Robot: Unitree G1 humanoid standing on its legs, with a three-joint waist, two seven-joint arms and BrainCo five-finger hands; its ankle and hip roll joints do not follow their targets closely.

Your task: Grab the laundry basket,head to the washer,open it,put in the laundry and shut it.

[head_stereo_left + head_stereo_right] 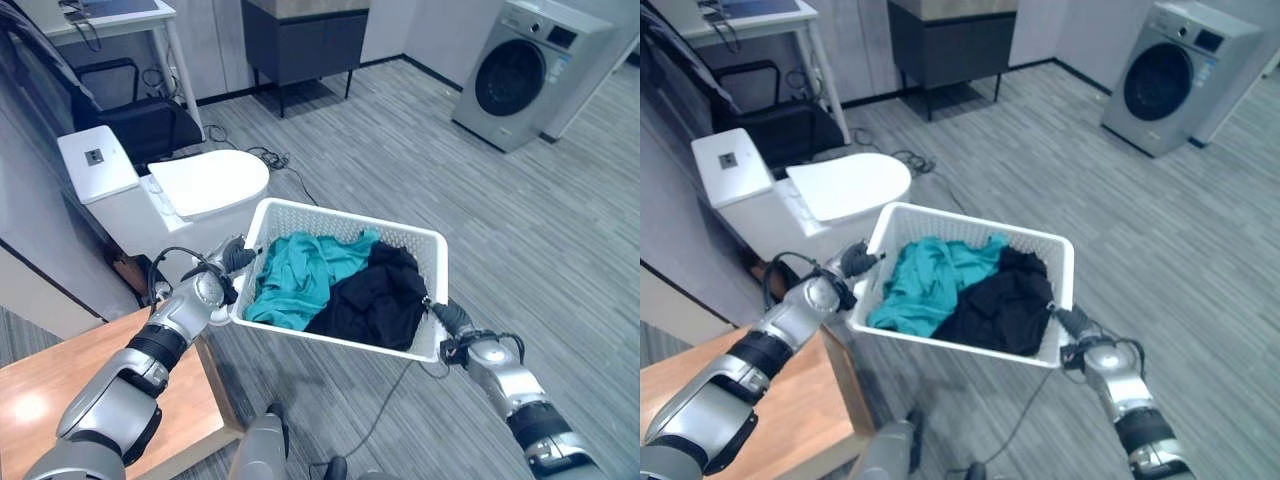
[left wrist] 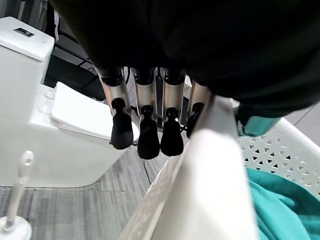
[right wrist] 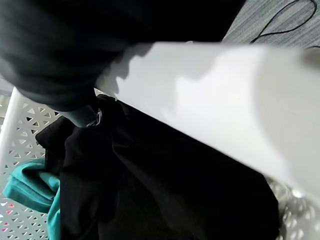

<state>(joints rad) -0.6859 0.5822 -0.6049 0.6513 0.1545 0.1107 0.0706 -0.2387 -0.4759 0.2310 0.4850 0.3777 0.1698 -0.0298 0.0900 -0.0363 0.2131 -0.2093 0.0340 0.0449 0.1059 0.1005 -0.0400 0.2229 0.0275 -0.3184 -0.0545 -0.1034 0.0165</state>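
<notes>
Laundry basket held up, left hand fingers under rim, washer beyond

Both arms reach forward and a little inward. The left hand has its fingers hooked down and its thumb tucked in. The right hand pinches with its thumb.

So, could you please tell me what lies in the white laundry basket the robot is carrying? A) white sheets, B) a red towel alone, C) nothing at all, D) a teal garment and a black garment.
D: the laundry basket, held between the left hand and right hand, holds a teal garment beside a black garment.
</notes>
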